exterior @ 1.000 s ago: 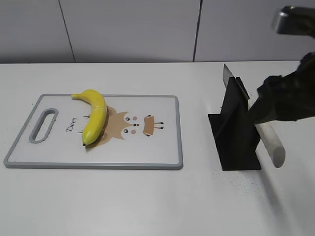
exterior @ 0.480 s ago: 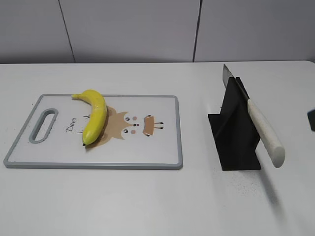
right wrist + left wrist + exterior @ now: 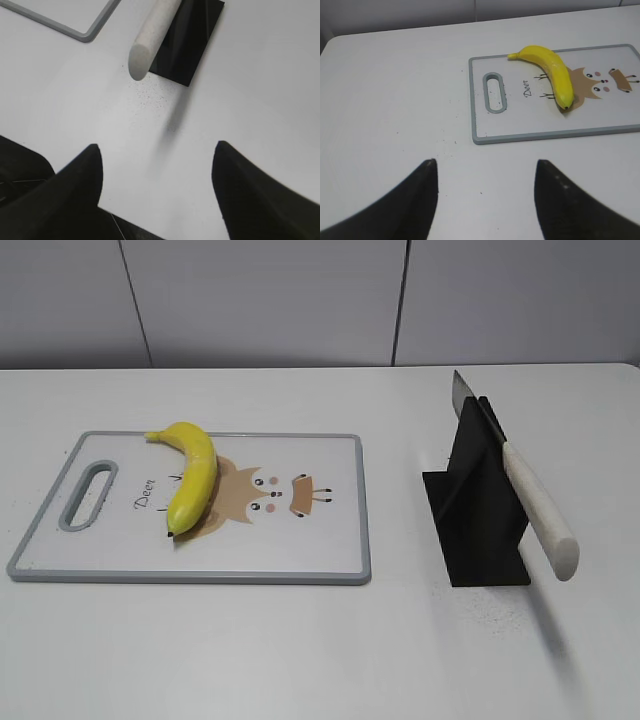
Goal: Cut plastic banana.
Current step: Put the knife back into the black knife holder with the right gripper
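Observation:
The yellow plastic banana [image 3: 193, 474] lies whole on the left part of the white cutting board [image 3: 320, 540]; it also shows in the left wrist view [image 3: 550, 74] on the board [image 3: 530, 127]. A knife with a white handle [image 3: 540, 510] rests slanted in a black holder [image 3: 480, 530] to the right; its handle end [image 3: 150, 37] shows in the right wrist view above the holder [image 3: 192, 45]. My left gripper [image 3: 485, 165] is open and empty over bare table short of the board. My right gripper [image 3: 157, 147] is open and empty, short of the knife handle. Neither gripper shows in the exterior view.
The board has a grey rim, a handle slot [image 3: 88, 496] at its left end and a deer drawing [image 3: 270, 492]. The white table [image 3: 300, 650] runs to a grey wall behind. Small dark specks lie by the holder's base.
The right arm, close by the knife handle a second ago, has drawn away to the right and out of the exterior view. The knife stays in its holder. The banana has not moved.

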Robot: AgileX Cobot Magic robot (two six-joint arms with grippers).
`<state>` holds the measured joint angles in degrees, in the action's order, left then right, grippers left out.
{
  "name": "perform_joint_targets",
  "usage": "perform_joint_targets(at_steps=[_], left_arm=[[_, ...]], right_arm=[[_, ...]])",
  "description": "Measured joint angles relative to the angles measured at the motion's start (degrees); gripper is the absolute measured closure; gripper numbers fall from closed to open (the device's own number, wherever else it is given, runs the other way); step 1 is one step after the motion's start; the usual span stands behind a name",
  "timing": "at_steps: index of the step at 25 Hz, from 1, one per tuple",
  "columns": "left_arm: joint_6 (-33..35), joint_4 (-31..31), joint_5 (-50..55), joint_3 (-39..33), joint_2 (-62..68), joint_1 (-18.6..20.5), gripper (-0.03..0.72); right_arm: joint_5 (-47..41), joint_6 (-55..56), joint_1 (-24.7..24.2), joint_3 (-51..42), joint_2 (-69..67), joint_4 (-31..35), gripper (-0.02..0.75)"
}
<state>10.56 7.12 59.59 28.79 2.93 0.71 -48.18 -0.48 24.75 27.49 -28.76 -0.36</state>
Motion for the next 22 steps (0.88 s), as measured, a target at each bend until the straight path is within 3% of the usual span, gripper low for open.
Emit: perform_joint_targets(at_steps=[22], left_arm=[[0.0,0.1,0.0,0.0,0.0,0.0,0.102]], right_arm=[[-5.5,-1.6,0.0,-3.4,28.5,0.0,0.2]])
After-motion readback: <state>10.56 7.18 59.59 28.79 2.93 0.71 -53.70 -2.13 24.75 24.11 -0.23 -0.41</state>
